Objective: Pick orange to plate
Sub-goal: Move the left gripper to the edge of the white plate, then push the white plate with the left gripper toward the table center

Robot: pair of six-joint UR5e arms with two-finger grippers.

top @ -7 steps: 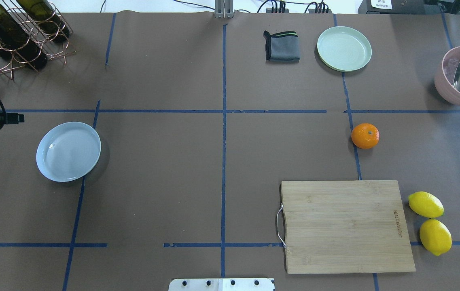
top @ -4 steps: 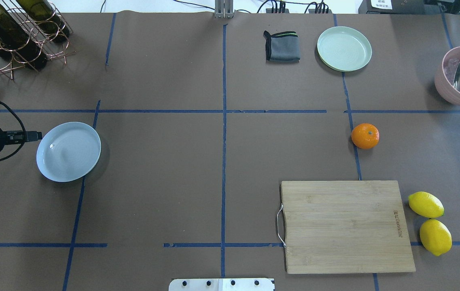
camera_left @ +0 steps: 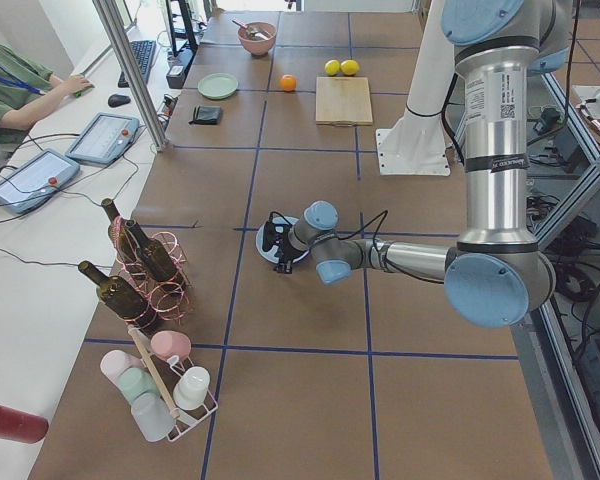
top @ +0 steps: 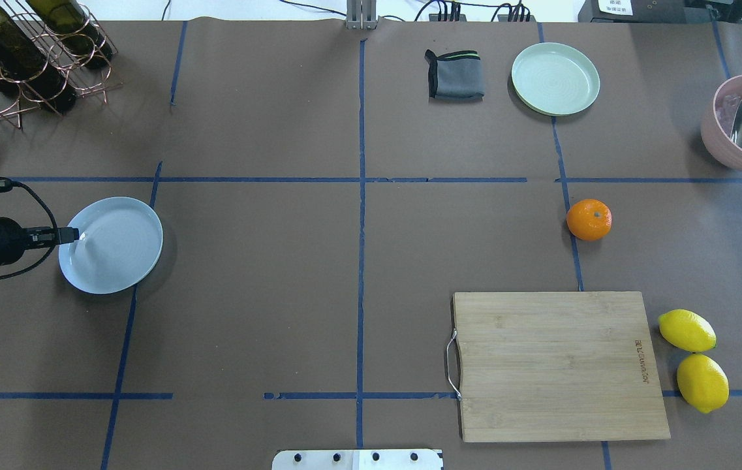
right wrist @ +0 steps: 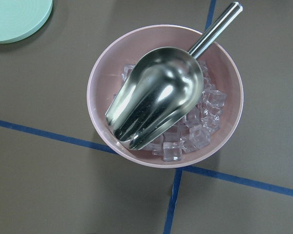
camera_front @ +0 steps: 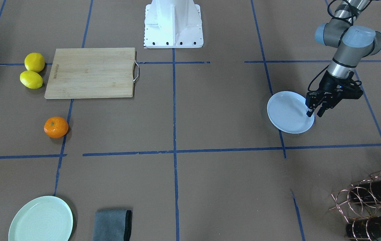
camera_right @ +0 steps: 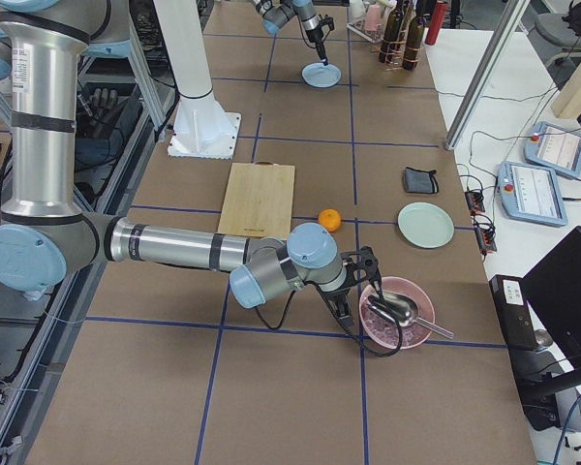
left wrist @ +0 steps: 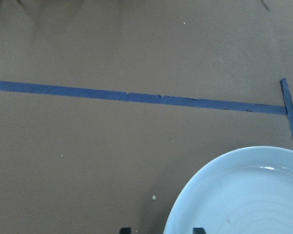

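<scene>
Hovering my left gripper (camera_front: pixel 313 114), fingers apart, at the rim of the white plate (camera_front: pixel 286 112), I risk knocking it askew if I drop lower, with the orange (camera_front: pixel 56 127) well apart and the right gripper (camera_right: pixel 347 310) open above the pink bowl.

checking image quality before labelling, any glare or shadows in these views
Right wrist view: glare streaks on the shiny metal scoop in the pink ice bowl. Overhead view: round bluish-white plate casts a soft shadow; the small bright-orange fruit looks sharp.
</scene>
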